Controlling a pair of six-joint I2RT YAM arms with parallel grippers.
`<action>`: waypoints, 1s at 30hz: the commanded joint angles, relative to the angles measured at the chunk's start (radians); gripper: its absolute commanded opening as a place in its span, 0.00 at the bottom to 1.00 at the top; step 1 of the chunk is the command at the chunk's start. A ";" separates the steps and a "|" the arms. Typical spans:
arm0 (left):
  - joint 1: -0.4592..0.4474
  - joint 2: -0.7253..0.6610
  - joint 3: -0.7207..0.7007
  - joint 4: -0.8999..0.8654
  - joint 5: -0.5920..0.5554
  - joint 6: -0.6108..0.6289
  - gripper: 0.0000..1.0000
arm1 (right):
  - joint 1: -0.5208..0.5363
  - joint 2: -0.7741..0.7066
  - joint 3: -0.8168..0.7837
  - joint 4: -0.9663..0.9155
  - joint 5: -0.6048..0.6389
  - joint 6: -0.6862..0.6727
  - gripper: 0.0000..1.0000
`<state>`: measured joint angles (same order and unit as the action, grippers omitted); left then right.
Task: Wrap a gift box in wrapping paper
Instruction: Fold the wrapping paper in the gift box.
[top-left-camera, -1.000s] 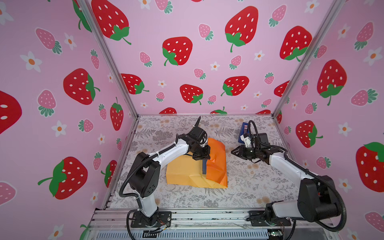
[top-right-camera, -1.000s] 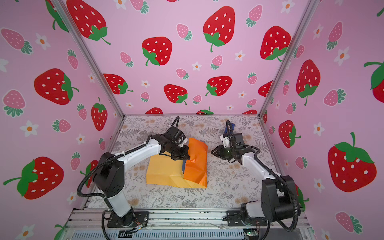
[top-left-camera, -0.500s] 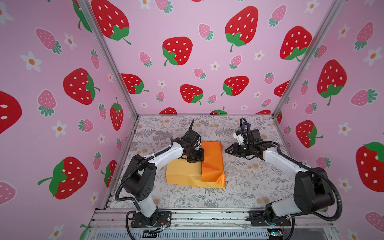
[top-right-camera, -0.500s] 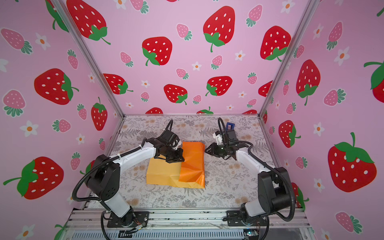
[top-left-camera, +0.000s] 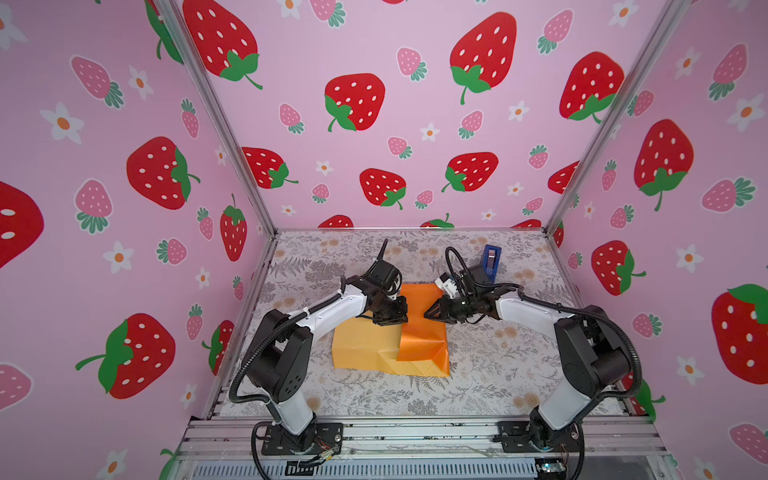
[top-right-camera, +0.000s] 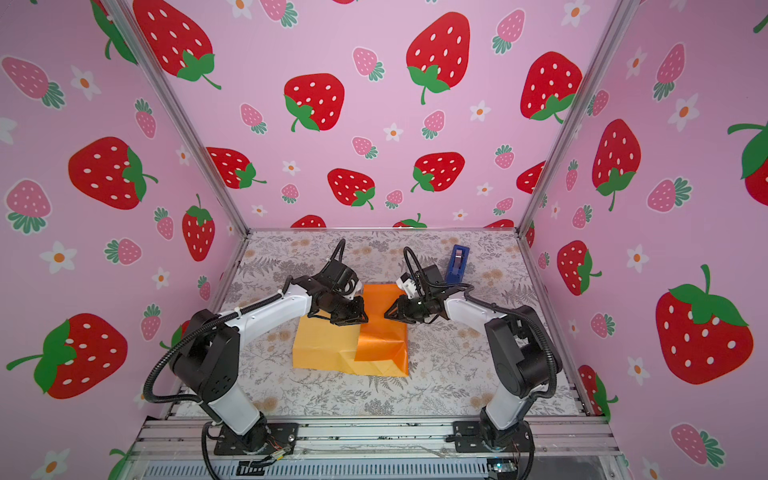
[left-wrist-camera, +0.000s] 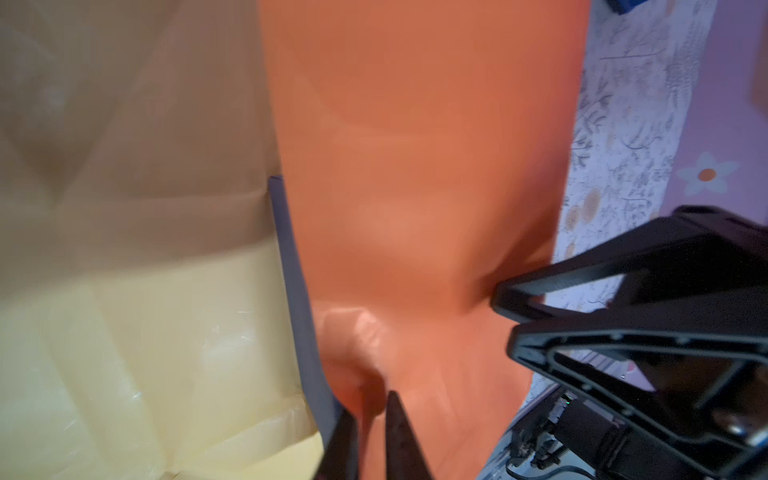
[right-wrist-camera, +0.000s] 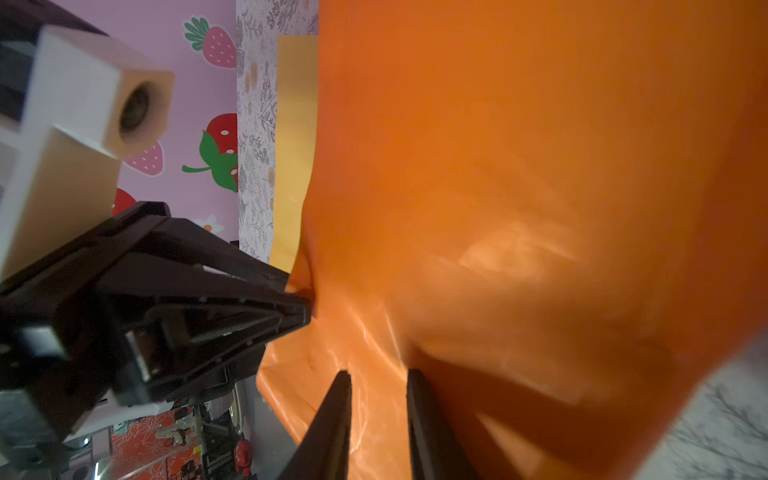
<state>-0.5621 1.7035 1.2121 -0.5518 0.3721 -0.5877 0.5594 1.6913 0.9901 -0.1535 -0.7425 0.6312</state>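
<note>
I see the large creased sheet of wrapping paper (top-left-camera: 420, 338), glossy orange on one face and pale yellow on the other, lying in the middle of the grey floral-patterned worktop (top-left-camera: 478, 370). The pale face lies flat on the left arm's side. The orange face is folded up and over a raised block on the right arm's side.

In both top views that block is fully covered. Only the left wrist view shows me the small dark navy cardboard gift box (left-wrist-camera: 293, 282). A thin strip of its side shows between the edge of the orange flap and the pale paper it stands on.

The left pincer (top-left-camera: 402, 319) sits at the flap's free edge, about midway along the covered box. In its own wrist view the jaws stand a narrow gap apart. Orange paper shows through the gap and a small pucker lies just ahead of the fingertips (left-wrist-camera: 392, 411). I see nothing clamped between them.

The right pincer (top-left-camera: 427, 314) faces it from the other side of the flap. Its tip presses against the orange paper and dents it in the left wrist view. Its jaws are also only narrowly apart, with paper behind them, and hold nothing.

A bright blue plastic tape dispenser (top-left-camera: 491, 261) stands on the worktop behind the right wrist, apart from the paper.
</note>
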 joint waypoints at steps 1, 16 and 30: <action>0.015 -0.035 0.032 -0.102 -0.071 0.032 0.37 | 0.010 0.024 -0.022 -0.012 0.033 -0.004 0.27; 0.010 0.125 0.053 -0.137 -0.004 0.110 0.42 | 0.026 0.017 0.010 -0.052 0.049 -0.045 0.27; 0.024 0.137 0.046 -0.141 -0.003 0.126 0.24 | 0.100 0.045 0.016 -0.115 -0.151 -0.194 0.28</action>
<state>-0.5381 1.7889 1.2667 -0.6353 0.4480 -0.4881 0.6514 1.7058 1.0203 -0.2077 -0.8330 0.5003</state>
